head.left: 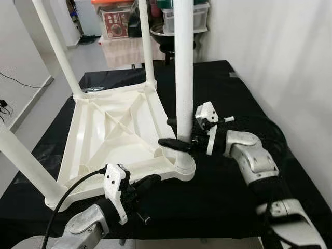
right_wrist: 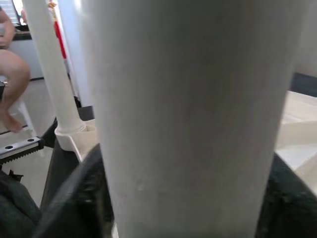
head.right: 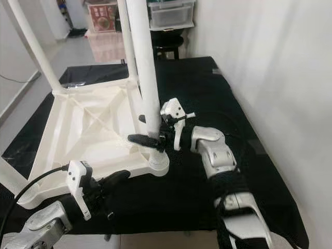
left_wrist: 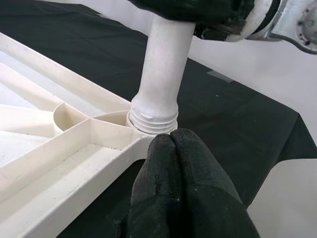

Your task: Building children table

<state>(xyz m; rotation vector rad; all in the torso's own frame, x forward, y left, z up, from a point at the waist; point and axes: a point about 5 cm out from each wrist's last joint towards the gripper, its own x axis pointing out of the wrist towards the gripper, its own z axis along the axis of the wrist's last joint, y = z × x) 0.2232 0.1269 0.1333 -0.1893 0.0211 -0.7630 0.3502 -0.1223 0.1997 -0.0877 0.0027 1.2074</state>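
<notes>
A white plastic children's table top (head.left: pixel 116 129) lies upside down on a black cloth (head.left: pixel 228 93). Three legs stand up from its corners: far left (head.left: pixel 57 46), far right (head.left: pixel 147 41) and near left (head.left: pixel 23 161). At the near right corner a fourth leg (head.left: pixel 183 62) stands upright in its threaded socket (left_wrist: pixel 153 119). My right gripper (head.left: pixel 178 136) is shut on this leg just above the socket. My left gripper (head.left: pixel 151 180) is shut with nothing in it, its fingertips (left_wrist: pixel 181 158) close under the same corner's front edge.
A white wall runs along the right side. Behind the black-covered surface stand storage boxes (head.left: pixel 116 21) and a clear bin (head.left: pixel 189 15). A person's bare leg (right_wrist: pixel 12 79) is off to one side in the right wrist view. The cloth's front edge is near my arms.
</notes>
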